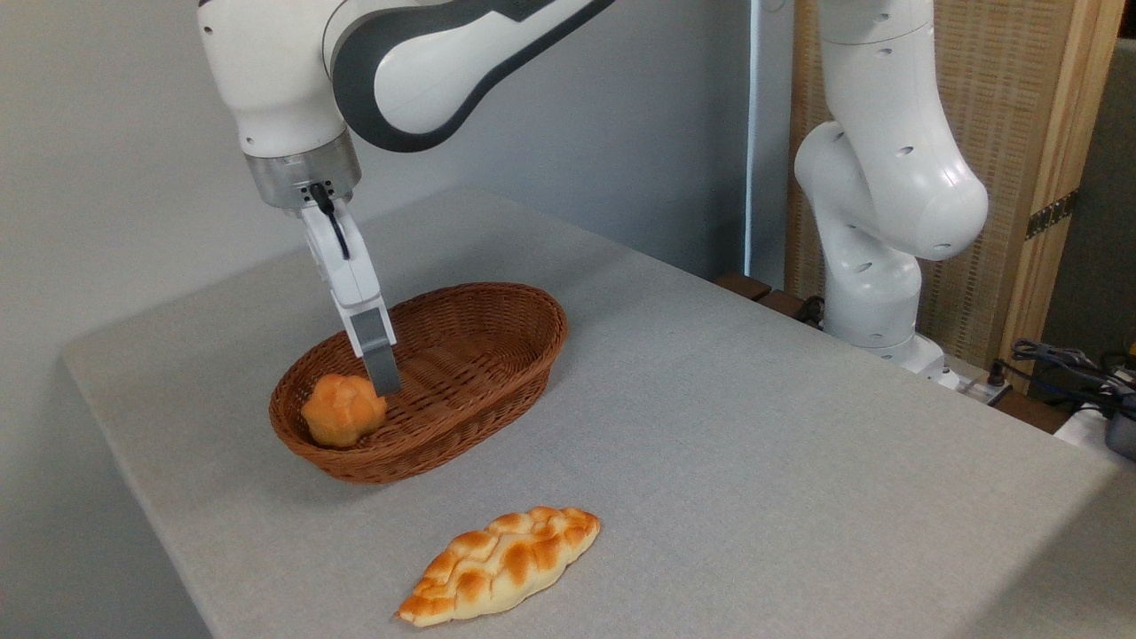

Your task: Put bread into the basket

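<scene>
Wicker basket is occupied by the bread. Just beside it the gripper is held; whether its fingers are spread cannot be told.

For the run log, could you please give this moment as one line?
bread: resting in basket | gripper: beside bread, not holding | braided loaf: on table
</scene>
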